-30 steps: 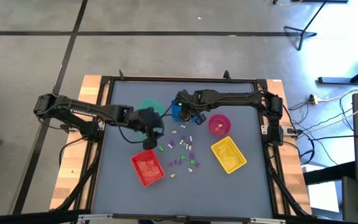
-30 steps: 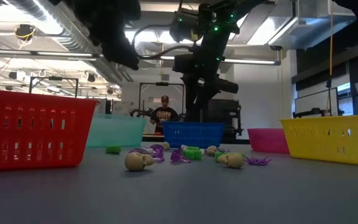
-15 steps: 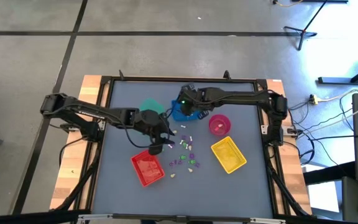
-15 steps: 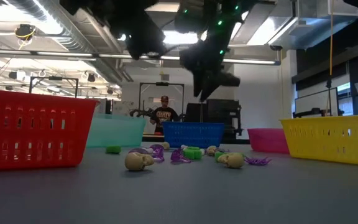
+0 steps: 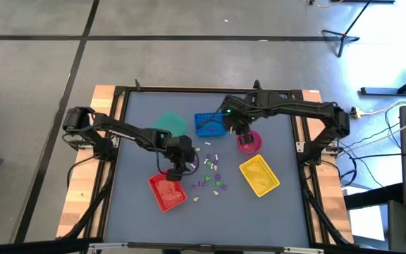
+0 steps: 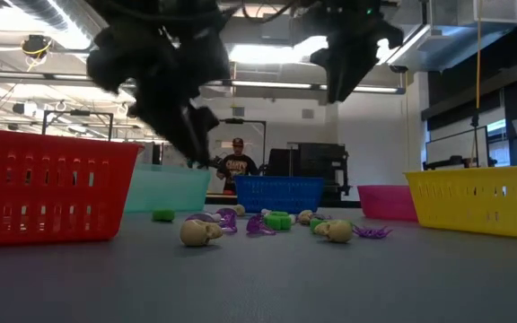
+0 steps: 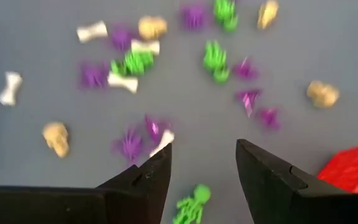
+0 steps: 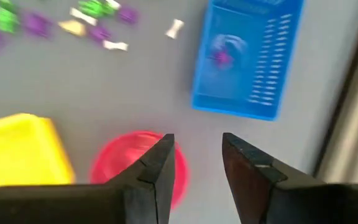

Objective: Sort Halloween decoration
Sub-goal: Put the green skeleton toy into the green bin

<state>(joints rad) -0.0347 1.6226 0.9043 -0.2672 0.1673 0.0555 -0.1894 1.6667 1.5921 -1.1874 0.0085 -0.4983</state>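
Note:
The Halloween decoration (image 5: 210, 173) is a scatter of tiny green, purple, white and tan trinkets lying on the grey table's middle; the low view shows the trinkets (image 6: 267, 222) in a row. My left gripper (image 7: 202, 152) hangs open over the scatter's left edge (image 5: 185, 166), clear of the table, with nothing between its fingers. Below it lies a green trinket (image 7: 191, 205). My right gripper (image 8: 197, 140) is open and empty, high above the gap between the blue tray (image 5: 208, 125) and the pink bowl (image 5: 249, 142). A purple trinket (image 8: 221, 56) lies in the blue tray.
A red tray (image 5: 166, 192) stands near the front left of the scatter, a yellow tray (image 5: 259, 175) at its right, a green tray (image 5: 169, 123) at the far left. A person (image 6: 237, 163) stands in the room beyond the table.
My left gripper has come down and moved toward the table's near and right edges, reaching the trinkets' left edge, rolling as it went. My right gripper has risen from over the blue tray and swung toward the table's right, toward the pink bowl, also rolling.

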